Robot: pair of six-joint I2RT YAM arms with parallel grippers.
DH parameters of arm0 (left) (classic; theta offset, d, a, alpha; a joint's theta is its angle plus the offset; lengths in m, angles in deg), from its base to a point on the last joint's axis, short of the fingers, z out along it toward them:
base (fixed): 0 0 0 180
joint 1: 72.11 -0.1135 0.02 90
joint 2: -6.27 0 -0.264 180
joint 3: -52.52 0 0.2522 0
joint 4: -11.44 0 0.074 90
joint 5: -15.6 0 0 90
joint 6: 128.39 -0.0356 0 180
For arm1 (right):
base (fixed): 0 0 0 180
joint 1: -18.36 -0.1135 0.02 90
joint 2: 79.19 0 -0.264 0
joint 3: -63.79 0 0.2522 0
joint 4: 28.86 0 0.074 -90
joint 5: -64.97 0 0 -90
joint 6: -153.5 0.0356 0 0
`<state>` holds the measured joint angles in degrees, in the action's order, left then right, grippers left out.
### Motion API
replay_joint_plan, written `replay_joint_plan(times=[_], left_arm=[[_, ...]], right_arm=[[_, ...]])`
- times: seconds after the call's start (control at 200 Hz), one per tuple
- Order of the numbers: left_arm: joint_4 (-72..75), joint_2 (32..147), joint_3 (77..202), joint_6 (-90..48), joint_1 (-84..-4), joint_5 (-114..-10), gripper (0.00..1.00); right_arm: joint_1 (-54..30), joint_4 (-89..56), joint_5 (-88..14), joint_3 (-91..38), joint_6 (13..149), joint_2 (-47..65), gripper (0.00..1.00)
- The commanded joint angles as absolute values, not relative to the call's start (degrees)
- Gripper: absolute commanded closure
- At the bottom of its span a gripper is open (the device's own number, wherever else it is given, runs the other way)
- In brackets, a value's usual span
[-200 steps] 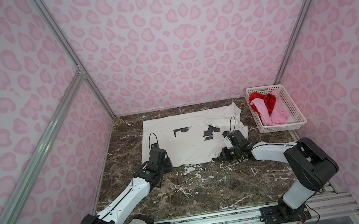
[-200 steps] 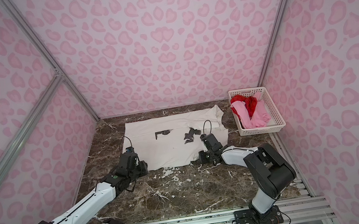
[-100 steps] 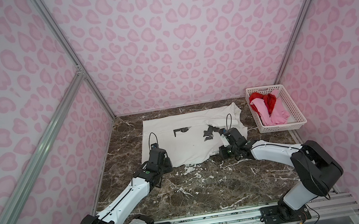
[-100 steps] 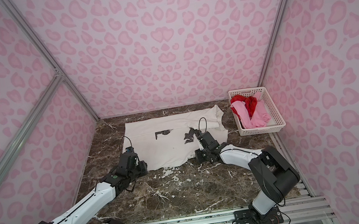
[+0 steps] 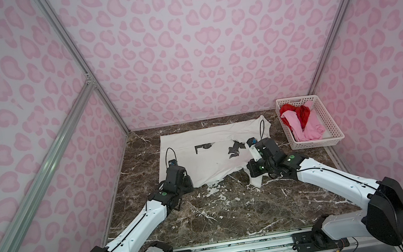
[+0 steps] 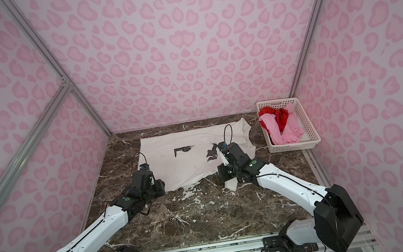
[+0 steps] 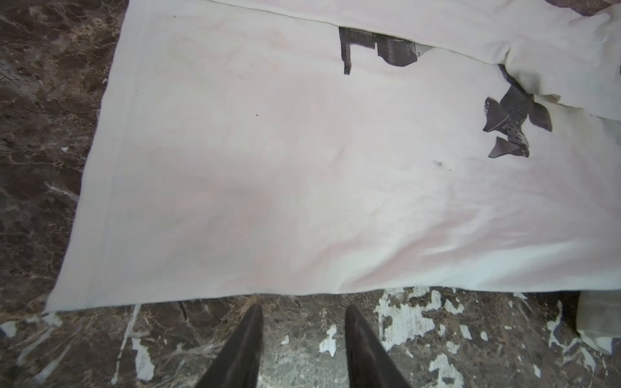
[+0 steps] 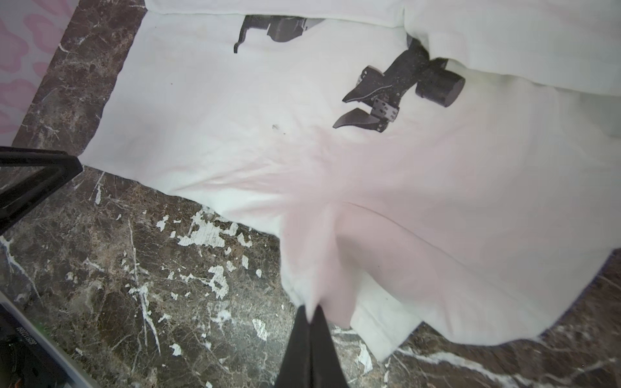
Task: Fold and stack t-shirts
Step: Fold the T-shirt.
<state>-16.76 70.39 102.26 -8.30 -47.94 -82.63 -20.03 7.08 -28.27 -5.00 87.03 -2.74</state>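
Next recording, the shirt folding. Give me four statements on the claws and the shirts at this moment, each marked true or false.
1. The right claw is shut on a bunched edge of the off-white t-shirt. True.
2. The left claw grips that shirt. False: it is open, with its tips over the bare table, short of the hem.
3. The pink t-shirt lies in the basket. True.
4. The red t-shirt is spread on the table. False: it is in the basket with the pink one.
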Motion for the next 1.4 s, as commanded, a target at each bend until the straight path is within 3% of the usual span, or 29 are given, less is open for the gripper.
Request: replay_joint_plan(times=[0.0, 0.05, 0.16, 0.305, 0.59, 0.97, 1.395], left_arm=[[-17.75, 70.17, 102.69, -8.86, -48.02, -82.75, 0.57], [-17.70, 70.24, 102.74, -8.77, -48.02, -82.67, 0.57], [-18.05, 70.37, 103.04, -9.01, -48.02, -82.47, 0.57], [-18.33, 69.88, 103.10, -9.10, -48.02, -83.03, 0.57], [-17.50, 69.91, 101.81, -9.13, -48.02, -83.46, 0.57], [-16.31, 69.68, 98.66, -9.21, -48.44, -85.25, 0.56], [-12.72, 69.47, 96.45, -11.58, -58.56, -83.74, 0.54]], right_arm=[[-20.02, 7.44, -27.35, -7.09, 85.17, -0.93, 0.94], [-20.04, 7.82, -27.41, -8.35, 84.94, 1.18, 0.83], [-20.39, 8.73, -27.63, -8.15, 85.18, 3.10, 0.71], [-20.50, 8.62, -26.88, -2.11, 87.75, -1.88, 0.66], [-20.46, 11.12, -22.08, 7.45, 93.84, -9.87, 0.64], [-17.54, 4.32, -21.95, 16.54, 97.57, -6.83, 0.64], [-14.40, -4.26, -27.31, 17.16, 95.85, -1.93, 0.64]])
